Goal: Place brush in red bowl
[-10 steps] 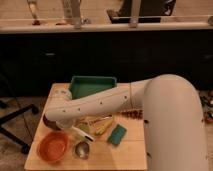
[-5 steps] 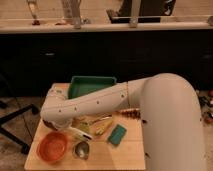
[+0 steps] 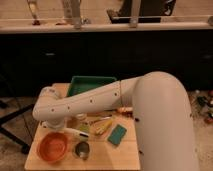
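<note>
At far left of the pale wooden tabletop (image 3: 107, 156), near the front corner — round, shallow orange-red plastic bowl (image 3: 52, 146), upright. Just above the bowl's rear rim, the white gripper (image 3: 54, 125), hung below the bent wrist at the end of the robot's long speckled white arm (image 3: 90, 100); clenched, tucked under the wrist. Right beside the gripper, slim, long white-handled brush (image 3: 75, 132), lying nearly level just behind the bowl's right rim and pointing rightward; outside the bowl. Cannot tell whether gripped or merely resting on the wood. Next along, in front of the brush's right end and just beside the bowl, small shiny metal cup (image 3: 81, 149), upright. Behind all this, towards the back edge of the table, green rectangular plastic tray (image 3: 92, 84), front rim crossed by the arm. Further right, at mid-table, yellow utensil (image 3: 102, 125) lying at a slant, then flat green rectangular sponge (image 3: 117, 134) turned cornerwise, near the utensil but apart from it. Small orange item (image 3: 125, 109) just under the arm, close to the table's right edge; kind not clear. Filling the right side, broad white rounded body of the robot (image 3: 167, 120), overlapping the table's right edge. Beyond, across the whole back, dark cabinet fronts (image 3: 100, 55) beneath a pale counter ledge with blurred items standing on top.
</note>
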`<state>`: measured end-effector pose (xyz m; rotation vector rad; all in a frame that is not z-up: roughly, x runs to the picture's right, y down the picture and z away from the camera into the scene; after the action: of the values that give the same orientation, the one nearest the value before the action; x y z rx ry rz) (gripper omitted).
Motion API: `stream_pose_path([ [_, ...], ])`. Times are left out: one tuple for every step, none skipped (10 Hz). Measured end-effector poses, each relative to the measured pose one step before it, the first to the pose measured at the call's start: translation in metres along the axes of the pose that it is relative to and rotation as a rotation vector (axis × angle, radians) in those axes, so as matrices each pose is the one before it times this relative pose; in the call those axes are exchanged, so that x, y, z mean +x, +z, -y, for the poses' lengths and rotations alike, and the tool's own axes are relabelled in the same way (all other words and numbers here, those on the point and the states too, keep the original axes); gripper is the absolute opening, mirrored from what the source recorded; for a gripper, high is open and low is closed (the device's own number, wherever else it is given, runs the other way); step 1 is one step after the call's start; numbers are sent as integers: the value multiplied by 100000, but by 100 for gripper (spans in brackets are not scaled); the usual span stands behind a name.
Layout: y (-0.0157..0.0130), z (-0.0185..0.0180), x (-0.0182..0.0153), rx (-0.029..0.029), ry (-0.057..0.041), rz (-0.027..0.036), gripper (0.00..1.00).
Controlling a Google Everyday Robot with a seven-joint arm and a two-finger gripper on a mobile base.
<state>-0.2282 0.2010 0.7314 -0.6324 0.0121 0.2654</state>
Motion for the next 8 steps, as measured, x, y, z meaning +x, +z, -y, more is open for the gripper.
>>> stream_pose_path([
  [16, -166, -283, -1013, -1312, 19, 0],
  [-3, -139, -297, -892, -957, 297, 0],
  [23, -131, -229, -837, -656, 259, 0],
  [8, -170, -285, -994, -661, 170, 0],
  [8, -257, -424, -1449, -926, 243, 0],
  [34, -105, -138, -786, -540, -72, 0],
  [12, -188, -171, -1496, -844, -34, 0],
  [17, -189, -152, -1467, -670, 135, 0],
])
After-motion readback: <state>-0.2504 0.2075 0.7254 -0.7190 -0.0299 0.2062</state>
